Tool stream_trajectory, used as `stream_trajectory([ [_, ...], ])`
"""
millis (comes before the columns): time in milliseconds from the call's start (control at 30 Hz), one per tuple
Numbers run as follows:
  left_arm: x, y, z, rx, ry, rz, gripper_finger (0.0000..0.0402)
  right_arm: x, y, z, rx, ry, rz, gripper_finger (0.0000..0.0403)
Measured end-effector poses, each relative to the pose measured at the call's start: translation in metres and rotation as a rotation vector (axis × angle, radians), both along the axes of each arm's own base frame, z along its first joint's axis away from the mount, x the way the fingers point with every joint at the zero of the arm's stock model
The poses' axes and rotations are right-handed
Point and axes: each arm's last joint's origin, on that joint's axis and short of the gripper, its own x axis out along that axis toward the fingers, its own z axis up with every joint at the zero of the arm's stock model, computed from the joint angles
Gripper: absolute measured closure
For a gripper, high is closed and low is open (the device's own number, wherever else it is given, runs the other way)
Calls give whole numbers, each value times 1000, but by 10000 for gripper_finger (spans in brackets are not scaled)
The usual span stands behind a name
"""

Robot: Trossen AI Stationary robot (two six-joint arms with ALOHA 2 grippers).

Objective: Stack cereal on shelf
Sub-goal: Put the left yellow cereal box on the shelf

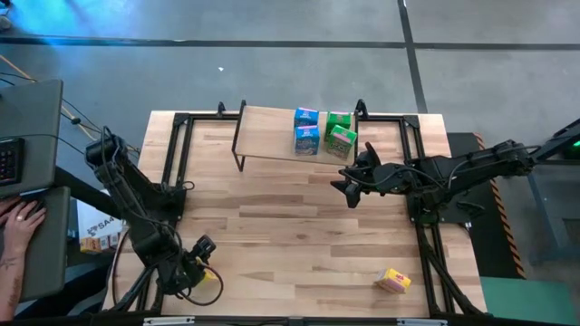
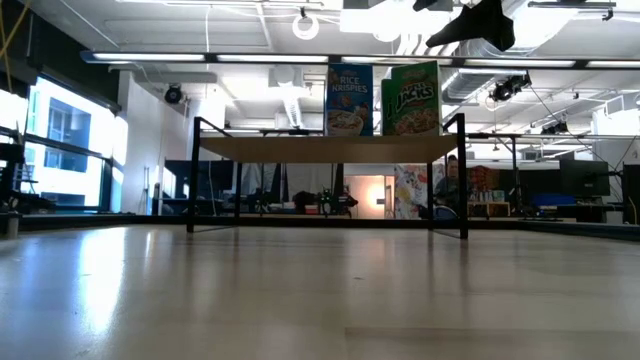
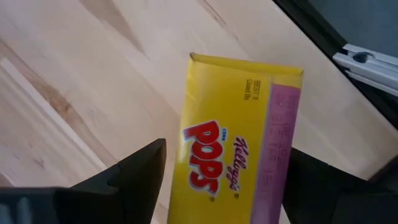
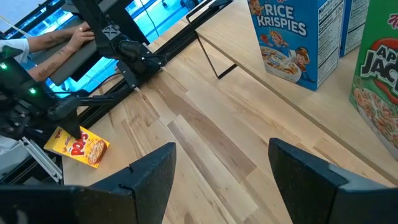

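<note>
The shelf stands at the table's far edge. Two blue cereal boxes and two green ones stand upright on its right half. My right gripper hovers open just in front of them, holding nothing. One yellow box lies on the table near the near right corner. My left gripper is at the near left corner, its open fingers on either side of the other yellow box, whose narrow top end faces up. My left gripper has one finger beside the yellow box's plain long edge and the other finger beside its pink side panel, coming from above and lying along the box. I cannot tell whether either finger touches it.
Black frame rails run along the table's left and right sides. The shelf's left half is bare plank. A person's hand rests on a desk left of the table. The wide wooden middle of the table holds no objects.
</note>
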Motion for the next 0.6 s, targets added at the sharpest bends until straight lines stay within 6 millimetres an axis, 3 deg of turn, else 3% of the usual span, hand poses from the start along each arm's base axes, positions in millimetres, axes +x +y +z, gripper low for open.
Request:
stream_trajectory([
  [267,1,-2,-10,-47,-20,-3,141,0,0,-1,-18,11,7,151],
  [600,4,3,-12,-46,-15,18,215,0,0,-1,-18,11,8,151],
])
